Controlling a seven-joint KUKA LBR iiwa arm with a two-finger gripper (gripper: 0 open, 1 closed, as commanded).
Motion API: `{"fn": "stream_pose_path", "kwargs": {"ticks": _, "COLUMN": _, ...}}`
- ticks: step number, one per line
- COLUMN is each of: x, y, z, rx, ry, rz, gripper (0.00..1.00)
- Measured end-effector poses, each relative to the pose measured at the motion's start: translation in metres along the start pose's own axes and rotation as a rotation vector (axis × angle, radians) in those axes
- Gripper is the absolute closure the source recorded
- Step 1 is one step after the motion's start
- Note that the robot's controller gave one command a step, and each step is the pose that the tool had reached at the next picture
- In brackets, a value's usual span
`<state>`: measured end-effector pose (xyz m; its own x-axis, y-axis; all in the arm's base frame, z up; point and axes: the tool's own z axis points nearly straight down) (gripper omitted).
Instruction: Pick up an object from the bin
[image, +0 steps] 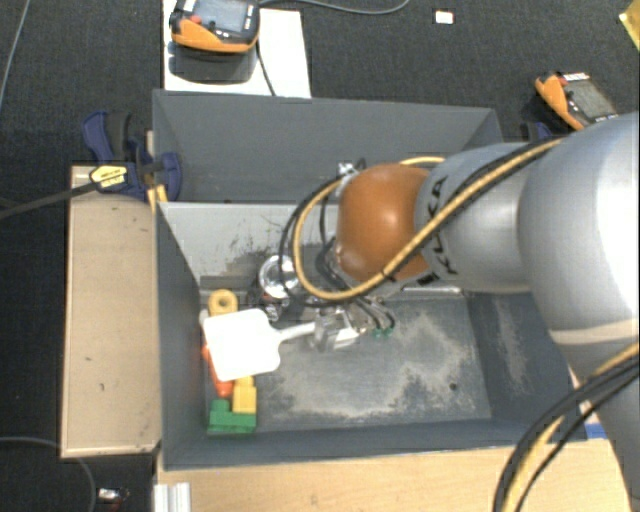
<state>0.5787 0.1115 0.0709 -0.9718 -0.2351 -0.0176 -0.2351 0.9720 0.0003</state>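
We see the gripper (335, 330) low over the floor of the bin (430, 385), near its middle, at the end of the thin handle of a white spatula (240, 343). The spatula's flat square blade lies toward the bin's left wall, with the handle pointing right toward the gripper. We cannot tell whether the gripper is open or closed, or whether it already touches the handle, because the wrist hardware crowds that spot.

We judge the step in hand to be taking the spatula by its handle. To do it well, we would centre the gripper across the handle's narrow width and sink it close to the floor before closing firmly. The blade overlaps an orange piece (214, 368) and lies just beside a yellow ring (222, 300). A yellow block (243, 397) and a green block (231, 418) sit toward the front-left corner. A straight upward lift should leave these neighbours alone. Gripped this far from the blade, the spatula will probably droop or swing, so a steady rise is best.

The arm (530, 230) crosses above the bin's right wall. Its thick grey links stay high, and it bends down at the orange cover (385, 220), so the wrist points down and to the left. Cables (300, 250) loop around that cover.
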Motion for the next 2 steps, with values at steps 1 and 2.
{"fn": "stream_pose_path", "kwargs": {"ticks": 1, "x": 0.0, "y": 0.0, "z": 0.0, "rx": 0.0, "ry": 0.0, "rz": 0.001, "gripper": 1.0}}
{"fn": "stream_pose_path", "kwargs": {"ticks": 2, "x": 0.003, "y": 0.0, "z": -0.022, "rx": -0.001, "ry": 0.011, "rz": 0.003, "gripper": 1.0}}
